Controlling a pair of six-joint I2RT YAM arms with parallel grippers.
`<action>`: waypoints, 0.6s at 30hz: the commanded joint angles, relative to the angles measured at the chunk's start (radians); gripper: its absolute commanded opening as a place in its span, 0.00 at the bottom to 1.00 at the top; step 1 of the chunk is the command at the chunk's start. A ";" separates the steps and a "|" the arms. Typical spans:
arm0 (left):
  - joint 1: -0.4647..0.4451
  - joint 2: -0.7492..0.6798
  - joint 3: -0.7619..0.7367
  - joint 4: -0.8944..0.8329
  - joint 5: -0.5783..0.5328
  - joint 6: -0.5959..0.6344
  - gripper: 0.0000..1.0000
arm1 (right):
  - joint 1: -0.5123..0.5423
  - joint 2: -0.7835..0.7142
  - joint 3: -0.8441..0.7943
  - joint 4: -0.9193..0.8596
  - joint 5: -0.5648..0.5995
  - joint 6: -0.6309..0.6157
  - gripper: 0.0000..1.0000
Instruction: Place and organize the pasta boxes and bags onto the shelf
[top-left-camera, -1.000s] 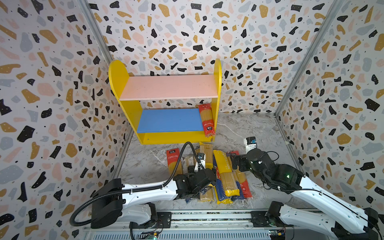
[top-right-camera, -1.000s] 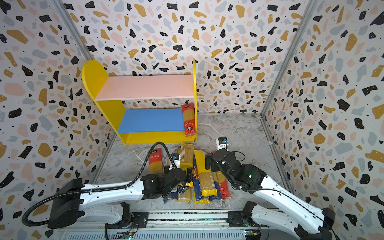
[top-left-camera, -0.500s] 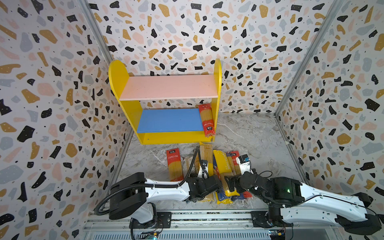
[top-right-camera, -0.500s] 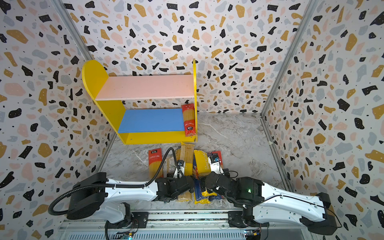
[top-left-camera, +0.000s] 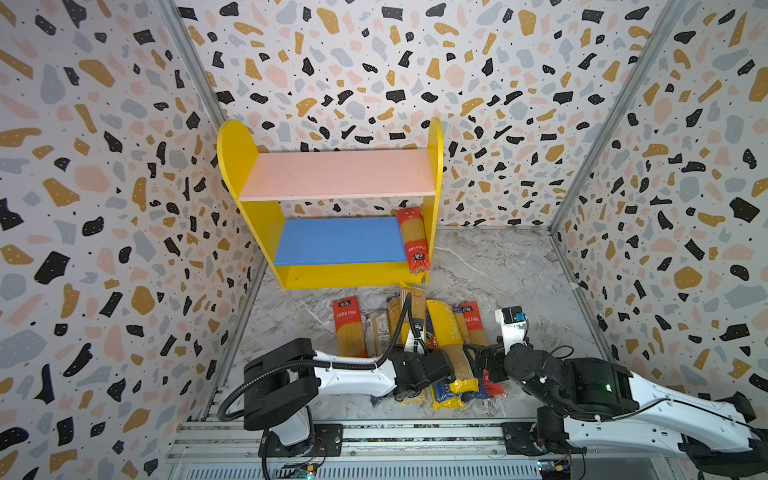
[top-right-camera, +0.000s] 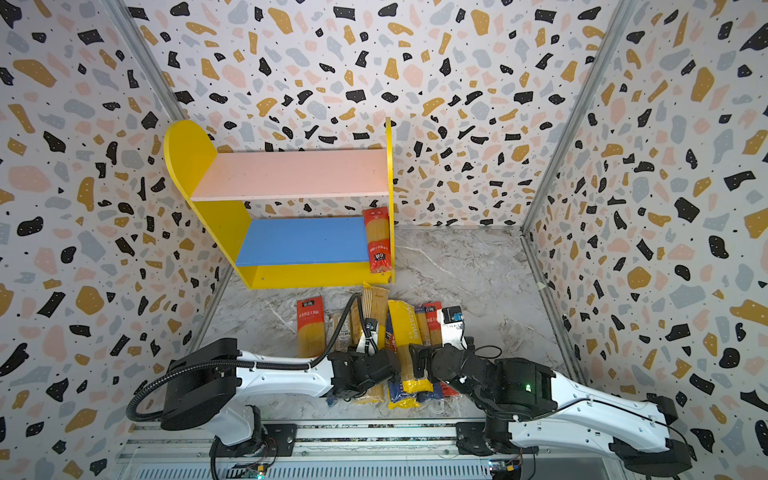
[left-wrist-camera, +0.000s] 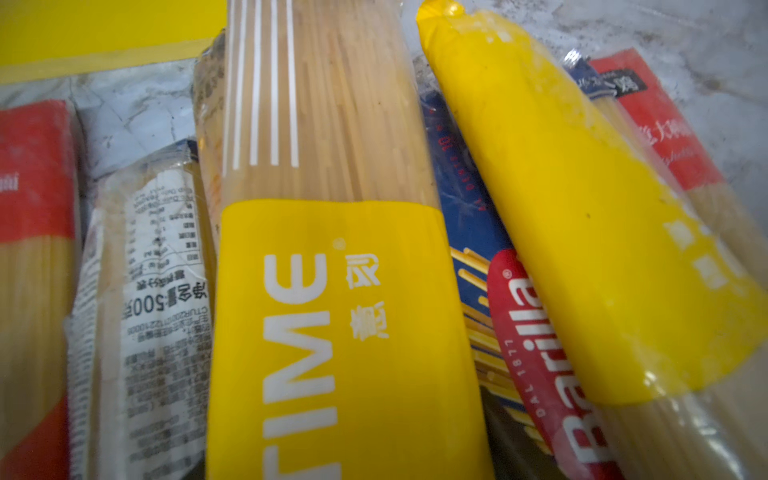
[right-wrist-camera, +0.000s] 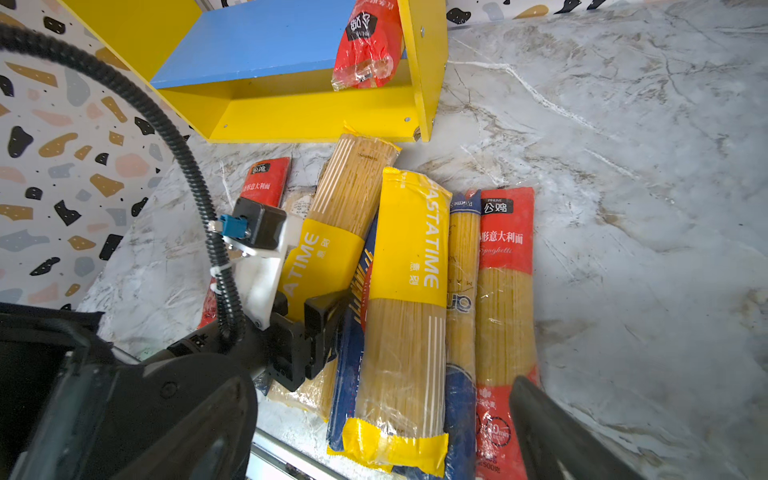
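The shelf (top-left-camera: 257, 166) (top-right-camera: 187, 158) stands at the back, and one red pasta pack (top-left-camera: 413, 241) (right-wrist-camera: 365, 45) lies on its blue board by the right panel. Several pasta packs lie side by side on the floor in front. My left gripper (top-left-camera: 440, 370) (right-wrist-camera: 307, 328) is low over their near ends, jaws closing on a yellow-banded pack (left-wrist-camera: 332, 311) (right-wrist-camera: 332, 232). Beside it are a blue Barilla pack (left-wrist-camera: 519, 332), a second yellow pack (right-wrist-camera: 411, 249) and a red pack (right-wrist-camera: 505, 249). My right gripper (top-left-camera: 478, 365) (right-wrist-camera: 382, 399) hangs open over the same ends, holding nothing.
A red pack (top-left-camera: 348, 328) and a pale pack with a white label (left-wrist-camera: 158, 291) lie at the pile's left. The left arm's black cable (right-wrist-camera: 183, 166) arcs over the packs. Marble floor (top-left-camera: 519, 274) lies to the right. Patterned walls close three sides, a metal rail (top-left-camera: 415, 432) the front.
The left gripper's jaws have narrowed onto the yellow-banded pack. The right arm has swung in to the pile's near end, facing the left gripper.
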 joint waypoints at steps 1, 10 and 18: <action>-0.004 -0.033 0.011 -0.046 -0.032 0.008 0.61 | 0.004 0.012 -0.002 -0.010 0.029 -0.003 0.99; -0.004 -0.191 -0.059 -0.076 -0.069 0.020 0.33 | 0.002 0.043 0.018 0.023 0.041 -0.040 0.99; -0.004 -0.294 -0.113 -0.067 -0.084 0.078 0.12 | -0.004 0.089 0.049 0.048 0.041 -0.063 0.99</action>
